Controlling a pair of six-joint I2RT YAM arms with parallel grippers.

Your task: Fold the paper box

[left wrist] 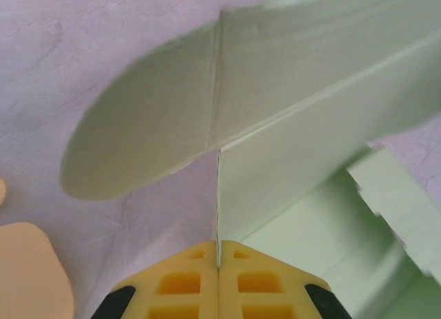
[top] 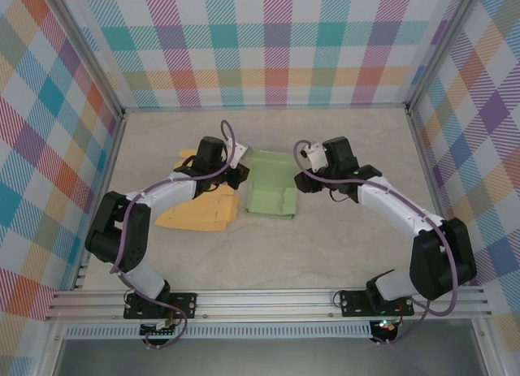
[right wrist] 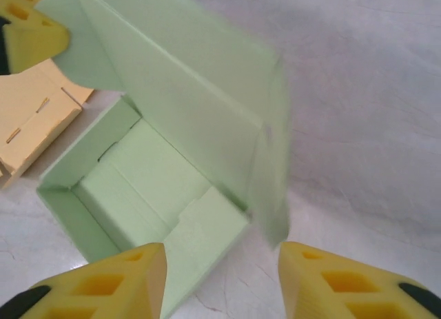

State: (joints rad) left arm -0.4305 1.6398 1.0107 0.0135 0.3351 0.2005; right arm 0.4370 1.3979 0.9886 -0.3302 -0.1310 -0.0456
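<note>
**Item 1, green paper box** (top: 272, 189): centre of the top view, on the pale marbled worktop (top: 325, 262). Partly formed: open tray with low walls and a tabbed insert on its floor (right wrist: 151, 188). A tall lid panel with a rounded side flap (left wrist: 138, 140) stands up along the tray's far side; the panel's right end is blurred in the right wrist view.

**Item 2, left end effector** (left wrist: 219, 264): jaws fully closed, pinching the thin edge of the green panel between the yellow fingers (right wrist: 31, 33).

**Item 3, right end effector** (right wrist: 222, 253): jaws apart, nothing between them, poised at the box's right side, just beside the blurred panel.

**Item 4, orange paper blank** (top: 199, 212): lying flat, left of the green box, under the left arm.

**Surround:** checked walls (top: 276, 43) on three sides.
</note>
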